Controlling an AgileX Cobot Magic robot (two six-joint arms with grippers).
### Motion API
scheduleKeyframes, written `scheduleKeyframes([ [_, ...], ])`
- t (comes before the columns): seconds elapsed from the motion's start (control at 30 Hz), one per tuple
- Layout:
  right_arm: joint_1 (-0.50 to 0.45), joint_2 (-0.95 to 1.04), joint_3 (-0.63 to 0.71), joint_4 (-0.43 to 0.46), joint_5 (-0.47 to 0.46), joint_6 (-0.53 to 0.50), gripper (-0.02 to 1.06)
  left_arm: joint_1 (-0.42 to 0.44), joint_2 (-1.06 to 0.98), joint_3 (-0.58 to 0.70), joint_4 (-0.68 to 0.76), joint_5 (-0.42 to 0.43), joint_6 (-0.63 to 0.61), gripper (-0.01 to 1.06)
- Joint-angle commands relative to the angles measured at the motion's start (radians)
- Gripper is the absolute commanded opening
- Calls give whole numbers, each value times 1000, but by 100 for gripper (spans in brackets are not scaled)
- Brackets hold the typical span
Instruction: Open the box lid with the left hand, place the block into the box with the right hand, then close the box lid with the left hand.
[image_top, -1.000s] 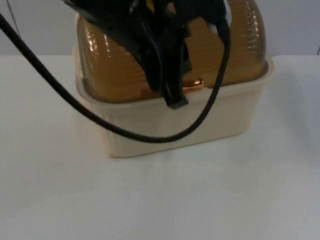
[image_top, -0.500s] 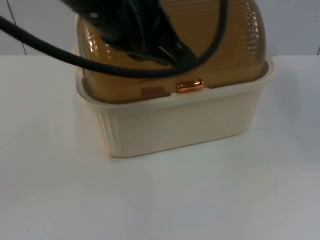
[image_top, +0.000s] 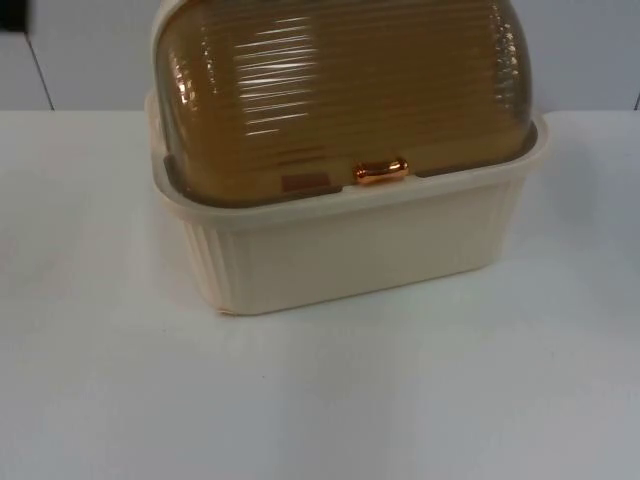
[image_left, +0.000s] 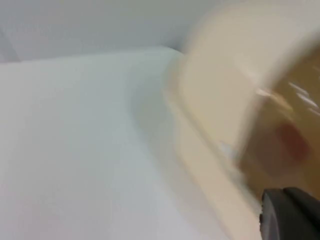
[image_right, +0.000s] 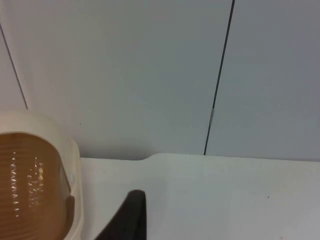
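Note:
The cream box (image_top: 350, 255) stands at the back middle of the table, and its amber ribbed dome lid (image_top: 340, 90) is down on the rim. A small copper handle (image_top: 381, 171) sits at the lid's front edge. A dull reddish patch (image_top: 305, 183) shows through the lid beside the handle; I cannot tell what it is. My left gripper (image_left: 290, 216) is beside the box's end wall (image_left: 220, 100), blurred by motion. My right gripper (image_right: 131, 216) hangs off the box's other end (image_right: 35, 180), apart from it, facing the partition wall.
White table top (image_top: 320, 400) spreads in front of the box and to both sides. The grey partition wall (image_right: 150, 75) rises right behind the box. A black bit of the left arm (image_top: 12, 15) shows at the far upper left.
The left arm, which hung over the lid's front near the handle, has pulled away up and to the left. The lid stays down and the box has not moved.

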Motion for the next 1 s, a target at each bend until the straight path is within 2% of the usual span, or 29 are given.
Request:
scheduleKeyframes([
  [0.0, 2, -7, 0, -7, -1, 0, 105, 100, -14, -62, -7, 19, -6, 0],
  [0.23, 2, -7, 0, -7, -1, 0, 105, 127, -14, -235, 16, 35, 75, 0],
  [0.43, 2, -7, 0, -7, -1, 0, 105, 122, -21, -280, -23, 35, 76, 0],
  [0.6, 2, -7, 0, -7, 4, 0, 105, 3, -43, -289, -19, 26, 109, 0],
  [0.63, 2, -7, 0, -7, 4, 0, 105, 3, -43, -289, -19, 26, 109, 0],
  [0.77, 2, -7, 0, -7, 23, 0, 105, -81, -28, -291, -19, -52, 94, 0],
  [0.87, 2, -7, 0, -7, 29, 0, 105, -99, -13, -300, -19, -67, 94, 0],
  [0.93, 2, -7, 0, -7, 29, 0, 105, -101, 6, -315, -19, -43, 89, 0],
  [0.97, 2, -7, 0, -7, 31, 2, 105, -97, 13, -329, -7, -4, 75, 0],
])
